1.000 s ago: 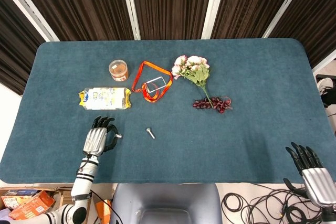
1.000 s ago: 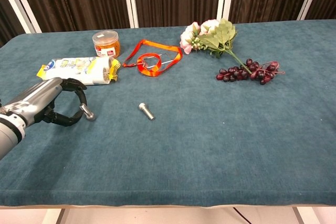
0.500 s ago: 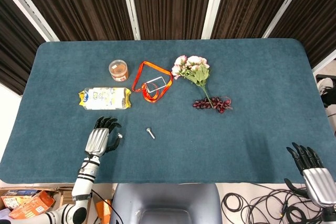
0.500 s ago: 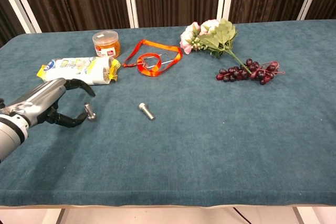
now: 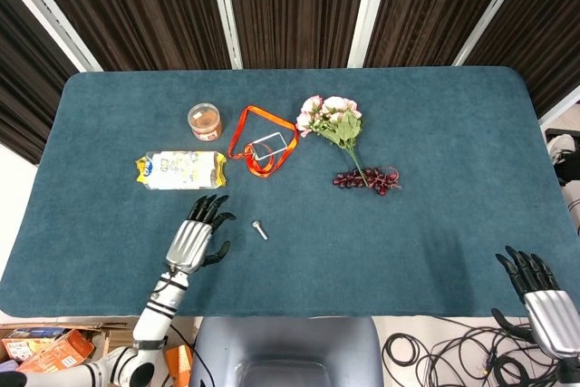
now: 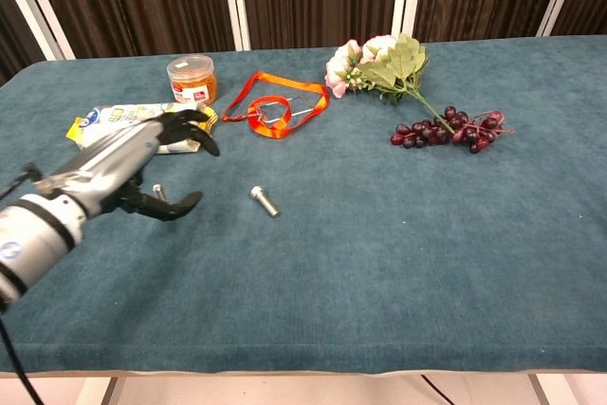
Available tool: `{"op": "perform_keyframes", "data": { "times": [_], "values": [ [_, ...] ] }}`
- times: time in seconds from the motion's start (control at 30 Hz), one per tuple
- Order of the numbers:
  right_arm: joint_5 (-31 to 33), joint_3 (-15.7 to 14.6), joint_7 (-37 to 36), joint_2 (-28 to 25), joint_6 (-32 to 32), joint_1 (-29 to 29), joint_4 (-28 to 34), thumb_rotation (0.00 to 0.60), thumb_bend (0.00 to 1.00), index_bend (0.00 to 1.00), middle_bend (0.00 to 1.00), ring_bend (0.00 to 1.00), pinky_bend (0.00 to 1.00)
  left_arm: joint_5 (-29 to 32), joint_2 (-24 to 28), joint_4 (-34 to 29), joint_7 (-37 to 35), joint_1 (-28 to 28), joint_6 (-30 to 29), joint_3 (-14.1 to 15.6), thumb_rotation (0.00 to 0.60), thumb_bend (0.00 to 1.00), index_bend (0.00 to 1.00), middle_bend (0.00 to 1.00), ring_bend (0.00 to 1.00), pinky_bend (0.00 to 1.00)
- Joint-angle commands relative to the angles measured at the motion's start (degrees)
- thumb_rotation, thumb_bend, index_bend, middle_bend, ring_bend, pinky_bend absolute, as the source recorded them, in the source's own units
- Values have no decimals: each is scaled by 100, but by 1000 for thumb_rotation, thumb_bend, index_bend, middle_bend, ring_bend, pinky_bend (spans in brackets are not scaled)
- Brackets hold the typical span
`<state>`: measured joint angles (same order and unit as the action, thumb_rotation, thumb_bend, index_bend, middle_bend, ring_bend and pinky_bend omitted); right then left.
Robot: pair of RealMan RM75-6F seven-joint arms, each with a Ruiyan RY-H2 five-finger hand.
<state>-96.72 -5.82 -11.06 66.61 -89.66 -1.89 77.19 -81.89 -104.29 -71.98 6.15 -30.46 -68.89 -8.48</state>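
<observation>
1 jar [image 6: 192, 79], amber contents, left hand [image 5: 193, 238] spread

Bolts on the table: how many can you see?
2. One bolt lies bare mid-table; a second bolt sits beneath the open left hand, hidden in the head view.

No legible writing anywhere on the desk.
The snack packet [image 5: 180, 169] carries a blue round logo and small print on yellow and white, too blurred to read in either view; the jar [image 6: 192, 79] has a red-and-white label, its lettering too small to make out; the clear badge holder [image 5: 273, 145] on the orange lanyard [image 5: 255, 128] shows no readable card.
</observation>
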Motion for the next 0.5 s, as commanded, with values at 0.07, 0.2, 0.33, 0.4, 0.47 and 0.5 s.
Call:
{"op": "perform_keyframes", "data": {
  "times": [0.07,0.2,0.33,0.4,0.47,0.5],
  "values": [
    [-2,-10,-58,-40,9,0,5,600,209,0,0,0,0,-72,-349,342,304,-413,319,-110,600,386,365,22,0,0],
    [33,-15,-128,-87,45,-1,13,600,209,0,0,0,0,54,-537,634,657,-692,667,-200,600,388,394,0,0,0],
    [72,-5,-225,-121,52,-9,-24,600,209,0,0,0,0,110,-613,804,993,-803,760,-188,600,390,398,0,0,0],
    [98,4,-229,-119,85,-1,-21,600,209,0,0,0,0,119,-633,847,1047,-816,754,-175,600,394,405,0,0,0],
    [93,-2,-205,-126,108,5,-6,600,209,0,0,0,0,151,-654,900,1088,-842,783,-173,600,395,408,0,0,0],
    [84,-9,-199,-131,117,8,7,600,209,0,0,0,0,168,-660,916,1105,-854,802,-172,600,395,408,0,0,0]
  ]
}}
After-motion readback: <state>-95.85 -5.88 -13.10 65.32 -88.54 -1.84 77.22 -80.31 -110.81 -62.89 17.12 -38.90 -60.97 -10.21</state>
